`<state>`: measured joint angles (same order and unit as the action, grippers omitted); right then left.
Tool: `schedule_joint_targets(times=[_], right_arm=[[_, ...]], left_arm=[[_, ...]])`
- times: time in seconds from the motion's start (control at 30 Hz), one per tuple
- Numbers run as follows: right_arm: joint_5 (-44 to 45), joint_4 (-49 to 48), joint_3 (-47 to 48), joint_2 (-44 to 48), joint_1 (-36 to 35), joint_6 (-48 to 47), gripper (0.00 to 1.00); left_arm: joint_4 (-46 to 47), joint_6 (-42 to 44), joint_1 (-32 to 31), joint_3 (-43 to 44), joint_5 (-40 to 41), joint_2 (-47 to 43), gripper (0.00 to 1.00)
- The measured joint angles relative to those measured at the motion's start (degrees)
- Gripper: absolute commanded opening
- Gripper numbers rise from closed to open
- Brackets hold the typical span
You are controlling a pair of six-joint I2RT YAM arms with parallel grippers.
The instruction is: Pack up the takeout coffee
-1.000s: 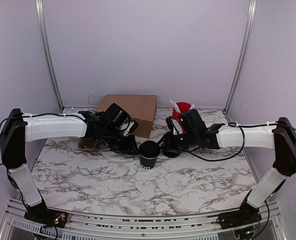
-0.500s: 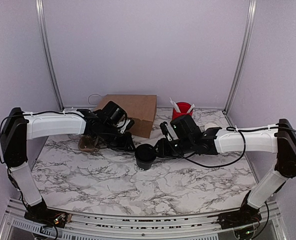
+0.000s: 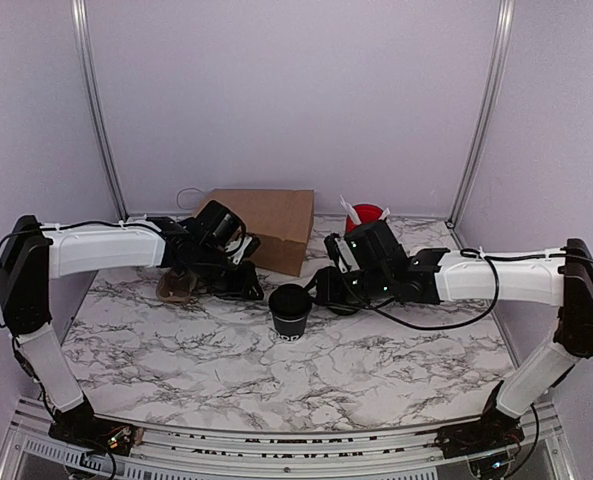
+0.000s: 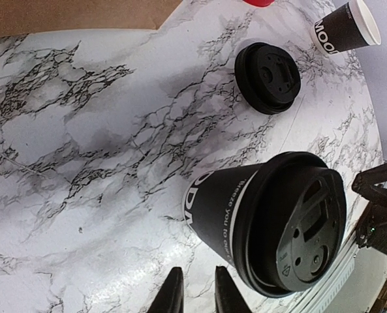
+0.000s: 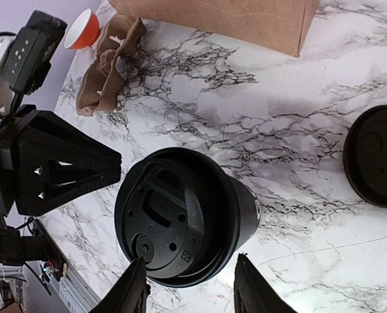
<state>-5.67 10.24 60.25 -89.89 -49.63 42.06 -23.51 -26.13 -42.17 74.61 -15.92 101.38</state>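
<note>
Vs. one second ago: takeout coffee point(image 3: 290, 312) sits slightly further left, upright mid-table on the glossy marble-print table point(image 3: 396, 375). The right gripper point(image 5: 190, 259) has widened; its fingers hover near the cup without clamping it. The left gripper point(image 4: 198, 274) is unchanged, narrowly parted and empty. Cup is tapered matte black paper with a moulded round lid point(image 5: 173, 222).

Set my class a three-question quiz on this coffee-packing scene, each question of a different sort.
1. True or false: the centre cup wears a lid.
2. Which holds the white sticks? A bag, B red cup, C carrier.
3. How many black cups show in the left wrist view?
Key: 1 true; 2 B; 3 two.
</note>
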Motion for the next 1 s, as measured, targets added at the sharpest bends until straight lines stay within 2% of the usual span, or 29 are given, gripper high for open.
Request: schedule_joint_targets(times=[0.37,0.6,1.0], right_arm=[[-5.6,-2.0,-1.9,1.9,7.8,-0.6,0.36],[-7.8,-2.0,-1.9,0.6,7.9,-1.6,0.33],[-8.2,-2.3,-2.6,-1.3,7.2,-1.6,0.32]], left_arm=[[-0.1,-0.5,-0.8,-2.8,-1.6,-3.7,0.17],[0.1,-1.7,-4.5,-3.6,-2.7,-3.7,0.17],[0.5,-2.2,-4.9,-3.5,-3.1,-3.3,0.17]])
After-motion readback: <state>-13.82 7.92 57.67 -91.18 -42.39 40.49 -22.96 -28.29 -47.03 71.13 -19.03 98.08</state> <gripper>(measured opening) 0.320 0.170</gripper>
